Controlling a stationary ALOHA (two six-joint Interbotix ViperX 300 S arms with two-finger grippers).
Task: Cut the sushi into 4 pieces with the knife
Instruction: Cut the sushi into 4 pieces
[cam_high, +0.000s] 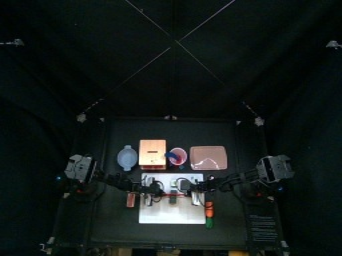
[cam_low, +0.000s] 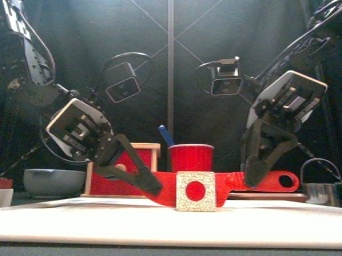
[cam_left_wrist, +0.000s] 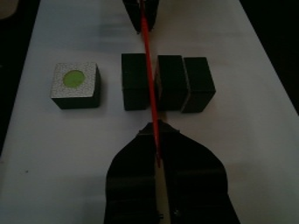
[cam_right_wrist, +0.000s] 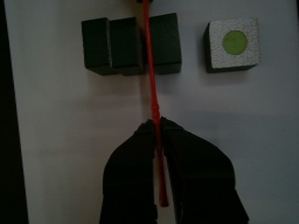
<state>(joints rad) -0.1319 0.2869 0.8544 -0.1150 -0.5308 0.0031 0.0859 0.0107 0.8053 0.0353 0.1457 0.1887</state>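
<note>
Top view puts my black worktop (cam_high: 167, 230) inside black curtains (cam_high: 171, 60), with the white cutting board (cam_left_wrist: 70, 157) near its front edge. On that board the sushi roll (cam_left_wrist: 176, 84), three dark green blocks joined, lies front to back. A fourth piece (cam_left_wrist: 73, 83) sits just apart off its back end. The red knife (cam_left_wrist: 143, 52) runs left to right, square across the roll, crossing it at the block nearest that piece. My left hand (cam_left_wrist: 155, 140) pinches one end and my right hand (cam_right_wrist: 156, 131) the other, both closed tight on it.
</note>
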